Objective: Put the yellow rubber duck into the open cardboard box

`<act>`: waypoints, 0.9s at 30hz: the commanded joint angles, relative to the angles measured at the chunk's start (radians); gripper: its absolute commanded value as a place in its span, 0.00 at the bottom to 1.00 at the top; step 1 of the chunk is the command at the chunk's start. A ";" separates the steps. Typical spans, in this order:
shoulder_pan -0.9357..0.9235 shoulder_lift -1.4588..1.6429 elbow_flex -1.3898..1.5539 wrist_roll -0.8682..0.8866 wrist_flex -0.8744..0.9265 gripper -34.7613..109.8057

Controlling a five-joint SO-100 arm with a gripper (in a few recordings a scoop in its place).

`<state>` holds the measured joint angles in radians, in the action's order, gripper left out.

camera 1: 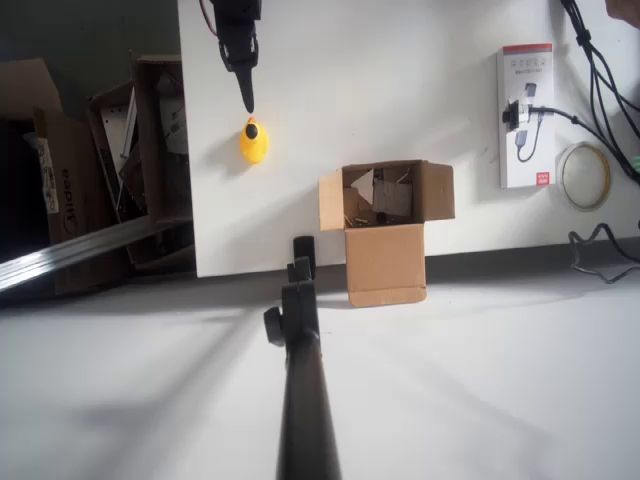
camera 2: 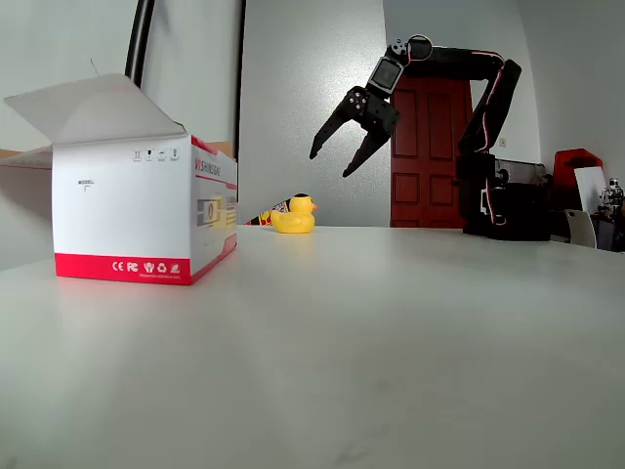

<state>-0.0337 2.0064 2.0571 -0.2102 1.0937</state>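
The yellow rubber duck (camera 1: 254, 141) sits on the white table, left of and a little behind the open cardboard box (camera 1: 385, 215), which stands at the table's front edge with its flaps spread. My black gripper (camera 1: 246, 98) points down just above the duck in the overhead view. In the fixed view the gripper (camera 2: 329, 166) hangs in the air above and to the right of the duck (camera 2: 294, 215). Its jaws are open and nothing is between them.
A white-and-red retail package (camera 1: 526, 115) lies at the right, with a tape roll (camera 1: 584, 176) and cables beside it. Dark printed boxes (camera 1: 100, 170) stand off the table's left edge. A black pole (camera 1: 300, 380) rises in front. The package (camera 2: 137, 210) looms large in the fixed view.
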 commanded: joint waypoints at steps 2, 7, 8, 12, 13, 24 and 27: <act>0.017 -0.067 -0.074 0.011 -0.012 0.42; 0.034 -0.109 -0.084 0.012 -0.034 0.42; 0.035 -0.121 -0.089 0.012 -0.040 0.42; 0.035 -0.179 -0.100 0.009 -0.074 0.42; 0.034 -0.190 -0.103 0.009 -0.081 0.42; 0.021 -0.284 -0.137 0.003 -0.149 0.43; 0.020 -0.307 -0.153 0.003 -0.155 0.43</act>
<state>-0.0061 1.7043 1.9543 -0.2010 0.9511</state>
